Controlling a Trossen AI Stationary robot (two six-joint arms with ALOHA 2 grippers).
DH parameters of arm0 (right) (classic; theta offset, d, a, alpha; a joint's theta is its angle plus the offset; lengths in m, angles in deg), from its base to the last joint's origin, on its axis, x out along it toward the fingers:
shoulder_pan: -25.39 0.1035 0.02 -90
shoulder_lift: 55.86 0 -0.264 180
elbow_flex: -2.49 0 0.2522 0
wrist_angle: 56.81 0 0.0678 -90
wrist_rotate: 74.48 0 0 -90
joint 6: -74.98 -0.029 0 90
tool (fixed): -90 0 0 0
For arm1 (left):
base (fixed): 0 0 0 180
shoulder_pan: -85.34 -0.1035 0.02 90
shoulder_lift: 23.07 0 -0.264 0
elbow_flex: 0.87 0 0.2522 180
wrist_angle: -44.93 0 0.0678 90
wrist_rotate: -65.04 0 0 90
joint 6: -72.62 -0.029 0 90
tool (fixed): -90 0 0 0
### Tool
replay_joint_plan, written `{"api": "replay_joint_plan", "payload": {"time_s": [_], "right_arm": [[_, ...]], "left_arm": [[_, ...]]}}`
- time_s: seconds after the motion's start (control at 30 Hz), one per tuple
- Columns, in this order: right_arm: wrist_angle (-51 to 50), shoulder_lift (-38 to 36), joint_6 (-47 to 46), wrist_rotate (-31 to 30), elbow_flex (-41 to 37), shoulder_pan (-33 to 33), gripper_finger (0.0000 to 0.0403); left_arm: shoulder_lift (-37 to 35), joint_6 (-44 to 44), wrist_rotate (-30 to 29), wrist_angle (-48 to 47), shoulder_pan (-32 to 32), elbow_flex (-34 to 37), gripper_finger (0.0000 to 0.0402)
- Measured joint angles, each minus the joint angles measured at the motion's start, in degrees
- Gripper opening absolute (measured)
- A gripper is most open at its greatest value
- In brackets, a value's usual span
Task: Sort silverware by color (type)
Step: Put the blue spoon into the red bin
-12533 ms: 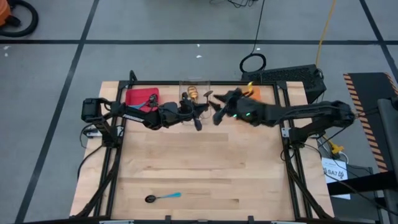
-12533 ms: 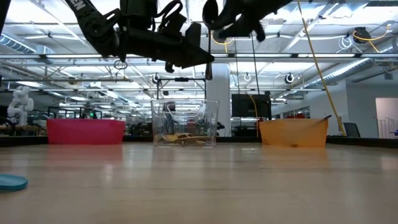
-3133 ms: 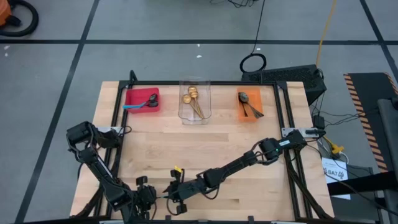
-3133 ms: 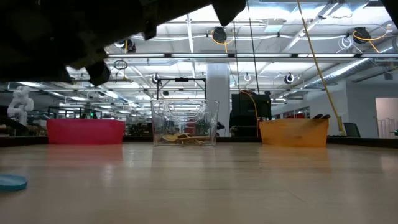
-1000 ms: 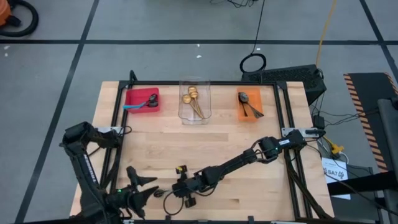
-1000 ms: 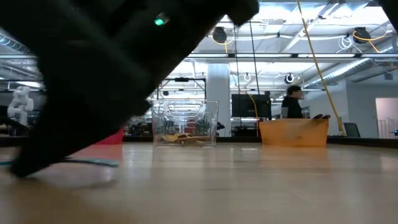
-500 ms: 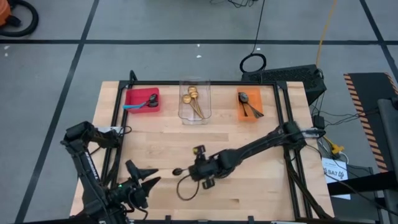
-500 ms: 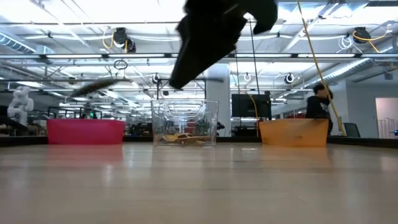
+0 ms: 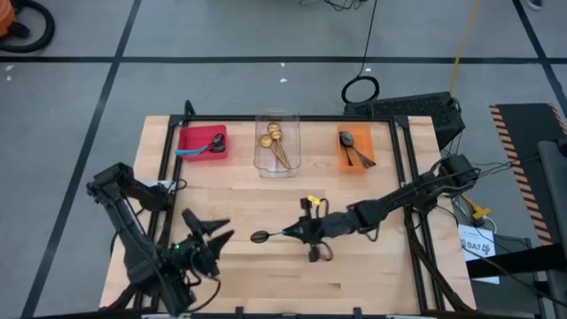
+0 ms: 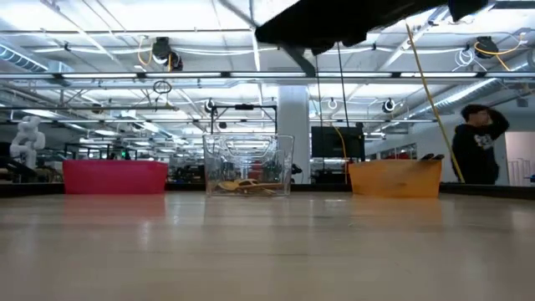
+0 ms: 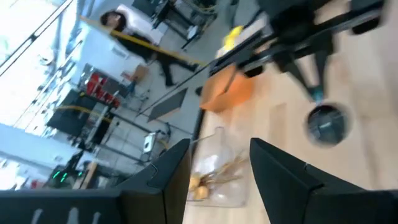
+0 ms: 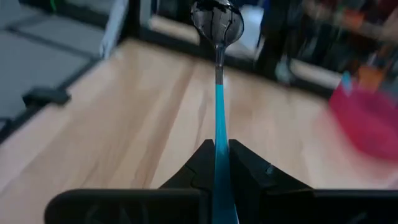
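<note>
Bright, even light from the ceiling strips (image 10: 251, 54) falls on the table (image 9: 266, 204) — shadows faint, wrist views smeared with motion blur, the far room soft.

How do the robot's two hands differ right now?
The right hand is shut on a blue-handled spoon, over the table's middle; the left hand is open and holds nothing, near the table's front left. Both hang above the wooden table.

Blue-handled spoon (image 9: 266, 236): dark bowl, held level above the table's middle. Remaining spoons: blue-handled in red bin, gold in clear, dark in orange.
</note>
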Motion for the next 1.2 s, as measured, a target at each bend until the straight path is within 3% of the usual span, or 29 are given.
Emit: {"api": "replay_joint_plan", "payload": {"time_s": [0.13, 0.27, 0.43, 0.63, 0.83, 0.93, 1.03, 1.2], "right_arm": [[16.0, -1.3, 6.8, 0.2, -6.5, -0.2, 0.0024], [23.5, -3.6, 12.9, 0.4, -8.9, -0.4, 0.0024], [24.7, -8.1, 18.2, 5.4, -10.2, -0.1, 0.0024], [25.6, -15.5, 23.2, 8.2, -13.1, 0.6, 0.0024], [32.8, -21.7, 24.5, 12.4, -19.4, 0.6, 0.0024], [40.7, -22.4, 24.4, 13.6, -22.6, 0.3, 0.0024], [44.8, -22.0, 24.0, 13.5, -24.1, 0.1, 0.0024], [50.1, -19.3, 23.3, 12.3, -24.2, 0.1, 0.0024]], "left_arm": [[-1.6, -2.9, 0.0, 2.7, -4.4, 0.0, 0.0173], [-3.0, -10.5, 1.9, 8.5, -9.2, 0.0, 0.0173], [-5.2, -22.1, 8.6, 15.2, -13.6, 0.0, 0.0172], [-8.7, -32.6, 16.3, 22.1, -14.3, 0.0, 0.0172], [-11.8, -38.6, 18.9, 28.3, -13.8, 1.7, 0.0172], [-13.7, -48.4, 25.5, 43.1, -15.3, 7.5, 0.0172], [-14.6, -59.3, 35.6, 64.5, -18.7, 15.1, 0.0172], [-12.0, -66.5, 43.9, 98.9, -24.8, 24.4, 0.0172]]}}
